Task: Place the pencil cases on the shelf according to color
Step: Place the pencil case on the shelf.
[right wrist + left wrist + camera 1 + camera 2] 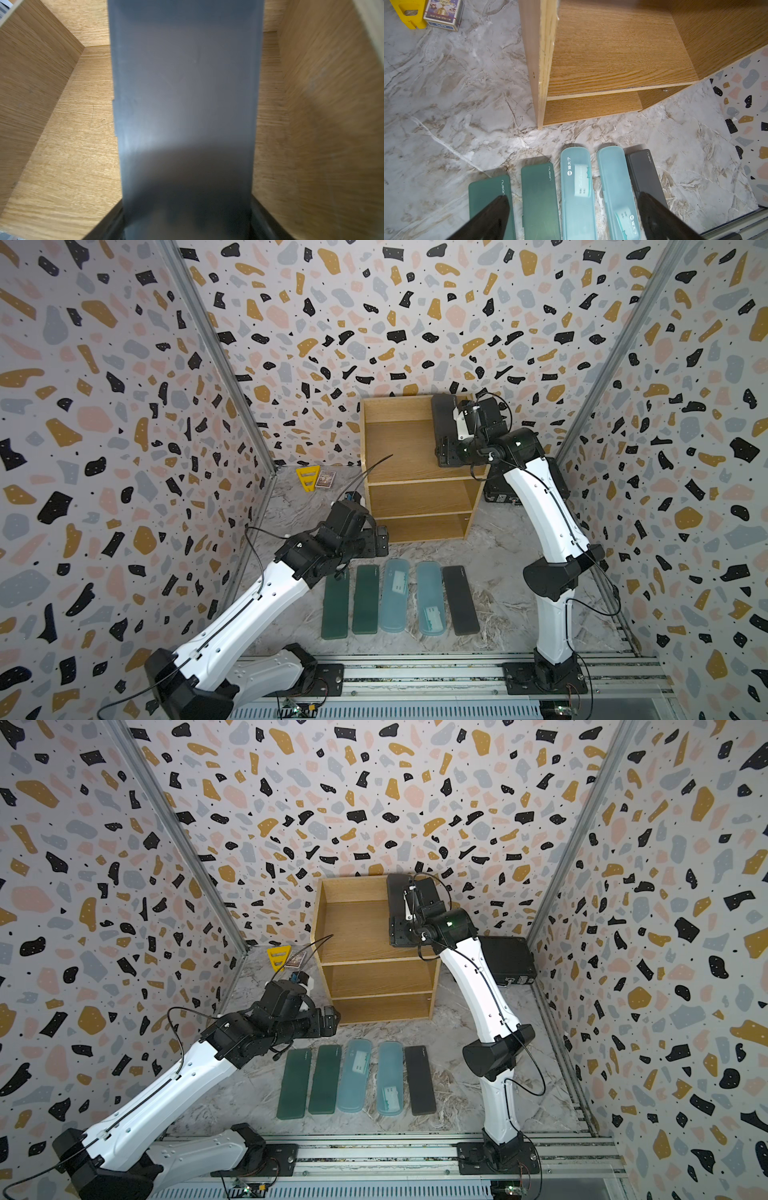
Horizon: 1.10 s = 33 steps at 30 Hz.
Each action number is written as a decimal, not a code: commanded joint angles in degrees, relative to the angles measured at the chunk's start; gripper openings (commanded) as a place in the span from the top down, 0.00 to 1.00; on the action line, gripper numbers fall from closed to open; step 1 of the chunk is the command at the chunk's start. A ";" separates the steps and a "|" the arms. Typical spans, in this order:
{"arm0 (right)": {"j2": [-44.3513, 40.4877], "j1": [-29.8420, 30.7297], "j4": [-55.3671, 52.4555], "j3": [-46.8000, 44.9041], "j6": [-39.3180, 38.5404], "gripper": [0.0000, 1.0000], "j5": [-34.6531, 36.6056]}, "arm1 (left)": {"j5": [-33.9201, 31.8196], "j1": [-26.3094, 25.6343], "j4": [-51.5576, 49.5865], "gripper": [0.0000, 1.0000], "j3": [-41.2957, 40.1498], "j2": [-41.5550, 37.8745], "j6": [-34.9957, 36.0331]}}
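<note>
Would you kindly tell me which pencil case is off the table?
The dark grey case, held by the right gripper inside the shelf's top tier; the other five, its grey twin included, lie in a row on the table.

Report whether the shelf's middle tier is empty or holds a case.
Empty where visible: the shelf shows bare wood on its middle tier.

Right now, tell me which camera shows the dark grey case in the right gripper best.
The right wrist view: the dark grey case fills the frame, clamped in the right gripper over a shelf board. In both top views it is only a dark sliver partly hidden by the right arm. The left wrist view misses it.
</note>
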 commanded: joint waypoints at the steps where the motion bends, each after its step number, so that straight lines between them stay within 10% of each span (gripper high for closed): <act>1: 0.74 -0.24 -6.63 -3.55 0.38 0.47 -0.42 | -0.50 -0.17 1.85 0.00 -0.87 -1.70 0.50; 14: -3.67 -0.24 -6.80 -5.05 -0.41 0.15 -1.22 | -0.16 -0.16 1.60 0.00 -0.45 -2.59 0.22; 33: -14.79 0.37 5.52 -12.30 -5.40 0.00 -5.17 | -2.52 -0.16 4.52 0.00 -4.05 -7.63 1.24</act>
